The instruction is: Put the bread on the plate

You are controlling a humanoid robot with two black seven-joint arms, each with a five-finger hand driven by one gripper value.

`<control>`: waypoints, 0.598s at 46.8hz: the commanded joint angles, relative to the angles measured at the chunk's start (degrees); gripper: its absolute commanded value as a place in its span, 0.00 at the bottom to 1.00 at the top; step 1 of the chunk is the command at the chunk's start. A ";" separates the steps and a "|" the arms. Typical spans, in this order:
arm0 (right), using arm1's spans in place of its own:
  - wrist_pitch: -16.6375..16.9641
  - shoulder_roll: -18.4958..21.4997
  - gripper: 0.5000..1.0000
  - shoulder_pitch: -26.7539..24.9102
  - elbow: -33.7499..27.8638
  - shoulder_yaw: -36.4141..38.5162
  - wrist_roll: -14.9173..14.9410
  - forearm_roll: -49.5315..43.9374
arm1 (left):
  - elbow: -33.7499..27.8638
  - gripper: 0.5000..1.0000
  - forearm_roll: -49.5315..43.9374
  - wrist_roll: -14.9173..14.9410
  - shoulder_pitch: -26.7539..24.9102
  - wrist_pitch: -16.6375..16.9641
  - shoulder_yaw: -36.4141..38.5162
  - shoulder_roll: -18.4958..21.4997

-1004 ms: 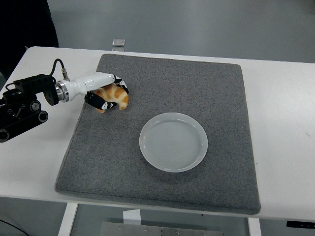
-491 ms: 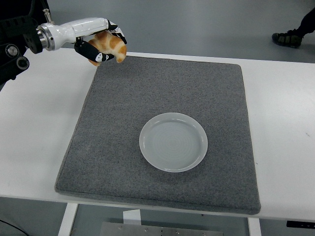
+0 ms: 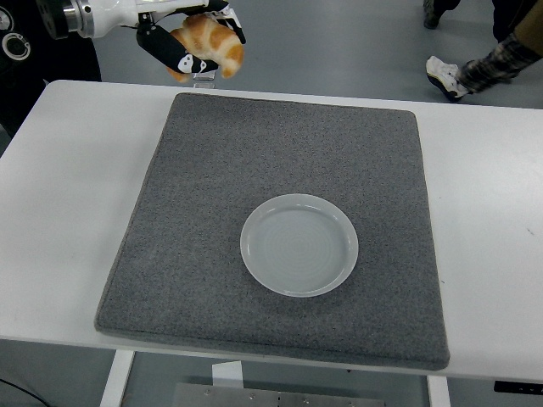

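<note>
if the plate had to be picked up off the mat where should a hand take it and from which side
Take the plate by its raised rim, probably at the left edge, coming in low from the left. It lies flat on the grey mat with a shallow, smooth centre that offers nothing to pinch, so only the rim gives purchase. The left hand is shut on the bread, so it would be busy.

- Left arm: enters from the upper left corner of the head view; only the black forearm end, a metal wrist collar and a white wrist housing are visible.
- Left robot hand (image 3: 197, 42): raised high at the top of the picture, extended toward the right.
- Fingers (image 3: 174, 56): black with white markings, curled closed around the bread (image 3: 212, 44), wrapping it from above and below.
- Right arm: out of view.
</note>
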 commanded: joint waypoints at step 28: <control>0.00 0.00 0.91 0.00 0.00 0.00 0.00 0.00 | -3.87 0.00 0.42 0.08 -2.02 -3.19 0.86 -8.99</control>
